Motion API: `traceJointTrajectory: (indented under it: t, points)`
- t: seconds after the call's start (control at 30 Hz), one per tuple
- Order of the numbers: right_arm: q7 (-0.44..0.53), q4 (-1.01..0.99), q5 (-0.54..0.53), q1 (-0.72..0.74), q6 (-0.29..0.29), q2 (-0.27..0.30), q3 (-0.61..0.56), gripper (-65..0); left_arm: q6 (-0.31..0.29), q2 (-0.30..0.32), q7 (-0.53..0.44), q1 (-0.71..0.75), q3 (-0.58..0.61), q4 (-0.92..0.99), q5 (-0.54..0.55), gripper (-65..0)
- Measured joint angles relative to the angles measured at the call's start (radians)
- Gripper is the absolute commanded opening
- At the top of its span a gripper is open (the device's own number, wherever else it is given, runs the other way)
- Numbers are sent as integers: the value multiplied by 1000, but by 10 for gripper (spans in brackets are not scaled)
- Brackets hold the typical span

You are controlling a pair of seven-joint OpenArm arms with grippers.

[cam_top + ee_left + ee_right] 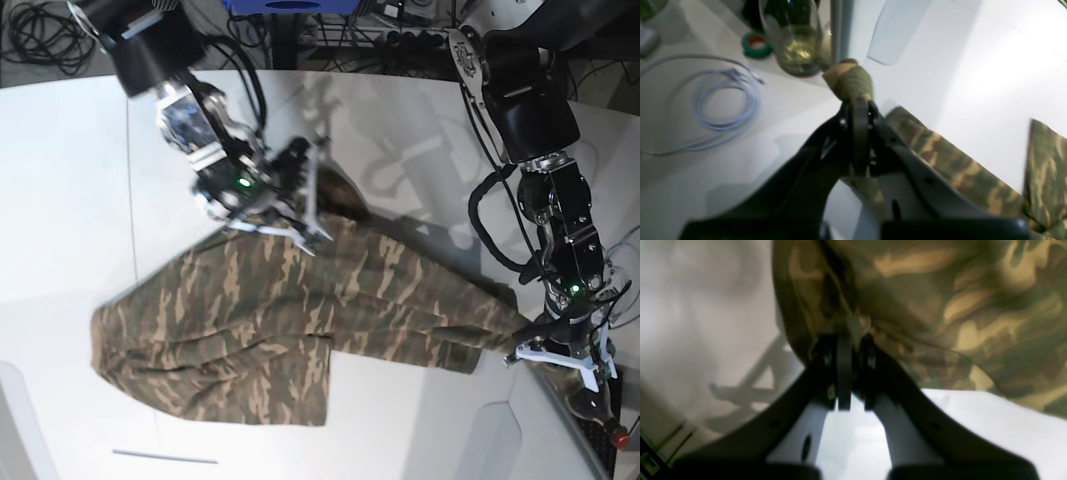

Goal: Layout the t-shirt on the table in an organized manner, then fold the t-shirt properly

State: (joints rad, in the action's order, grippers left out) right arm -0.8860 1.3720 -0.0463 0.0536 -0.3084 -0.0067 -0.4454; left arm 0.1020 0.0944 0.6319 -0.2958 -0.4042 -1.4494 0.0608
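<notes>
The camouflage t-shirt (270,320) lies partly spread on the white table (60,200), stretched between both arms. My left gripper (858,101) is shut on a bunched corner of the t-shirt (850,81). In the base view the left gripper (535,345) holds it near the table's right edge. My right gripper (844,336) is shut on an edge of the t-shirt (940,306), which hangs in folds in front of it. In the base view the right gripper (308,212) sits at the shirt's far edge, down at the table.
Past the table edge, the left wrist view shows a coiled pale cable (723,106), a green tape roll (756,43) and a glass bottle (796,43). A thin grey strip (165,457) lies near the table's front edge. Black cables (40,40) lie behind the table.
</notes>
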Motion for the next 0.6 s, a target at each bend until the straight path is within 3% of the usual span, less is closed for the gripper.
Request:
traceJointTrajectory:
  t: [0.1,0.2,0.33,0.4,0.47,0.53,0.6]
  points:
    - [-154,259,0,-50,3,113,4,-650,-4,14,2,23,2,-5,3,-650]
    - [-294,433,0,-35,5,186,6,-650,-6,7,10,55,7,-5,4,-650]
    - [-393,504,-12,-26,2,230,3,-648,-13,14,-14,142,52,-13,9,-650]
    - [-375,481,0,-21,2,221,-1,-647,-8,7,-11,205,56,-16,9,-650]
    - [-311,428,20,-21,-9,155,3,-630,1,14,-4,259,52,-16,2,-650]
    - [-196,325,-1,-14,-67,74,5,-561,-1,35,-1,296,51,-33,0,-650]
    - [-146,178,-2,19,-109,-6,-1,-437,0,48,-19,316,48,-58,-1,-650]
